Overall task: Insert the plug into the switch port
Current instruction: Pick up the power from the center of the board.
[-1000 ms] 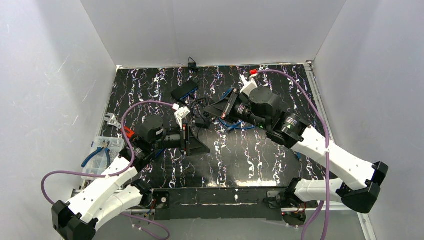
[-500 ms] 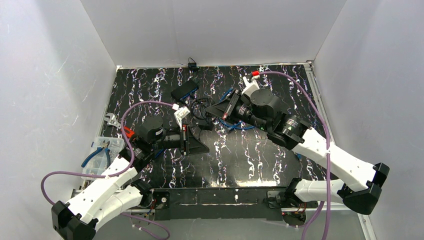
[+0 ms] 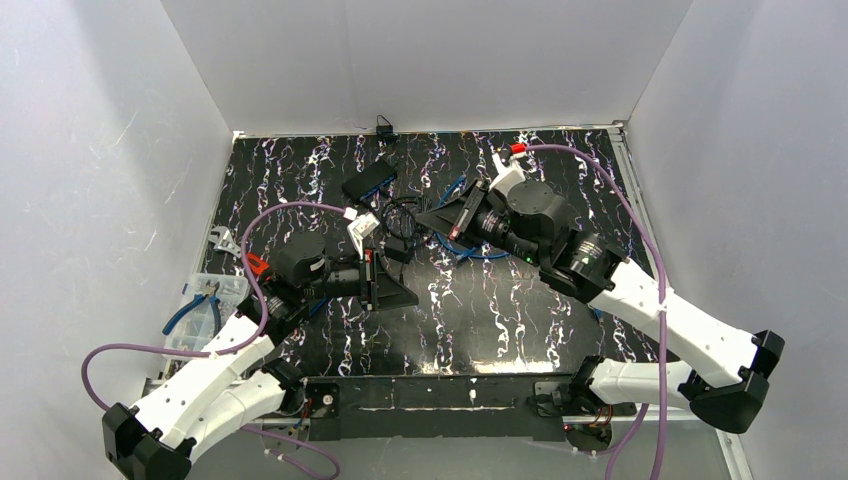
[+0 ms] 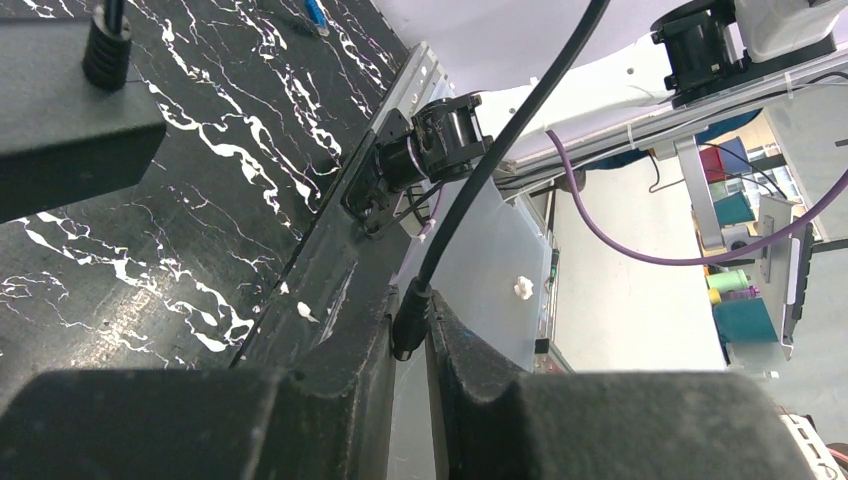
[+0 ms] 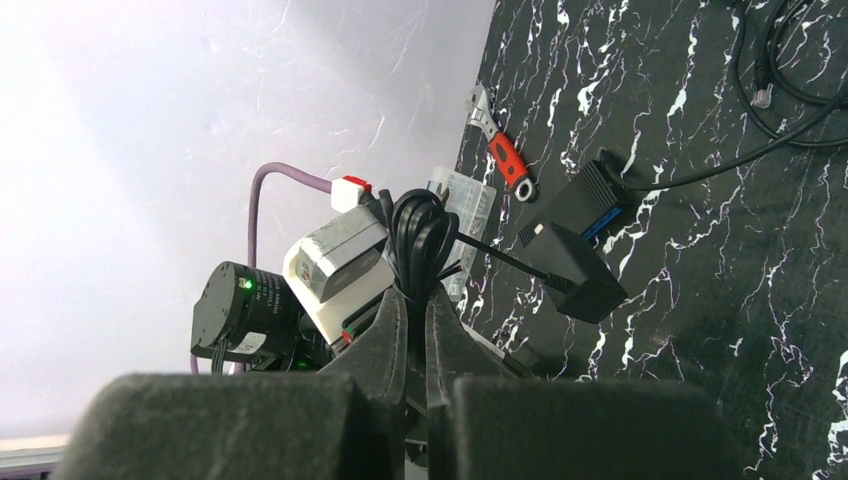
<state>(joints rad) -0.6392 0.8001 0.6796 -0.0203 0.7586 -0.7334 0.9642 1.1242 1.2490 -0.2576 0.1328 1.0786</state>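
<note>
My left hand (image 4: pixel 409 345) clamped on plug (image 4: pixel 407 318), black cord (image 4: pixel 482 178) rising from it, above counter's (image 3: pixel 480 320) middle. My right hand (image 5: pixel 416 315) pinched together on coiled cord bundle (image 5: pixel 421 235), 1 adapter (image 5: pixel 578 272) near it. Switch (image 3: pixel 368 183) lies on counter toward back, apart from plug.

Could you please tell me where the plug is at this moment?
In the left wrist view, the plug is pinched between the jaws of the left gripper, at bottom centre, with its black cable rising up to the right.
</note>
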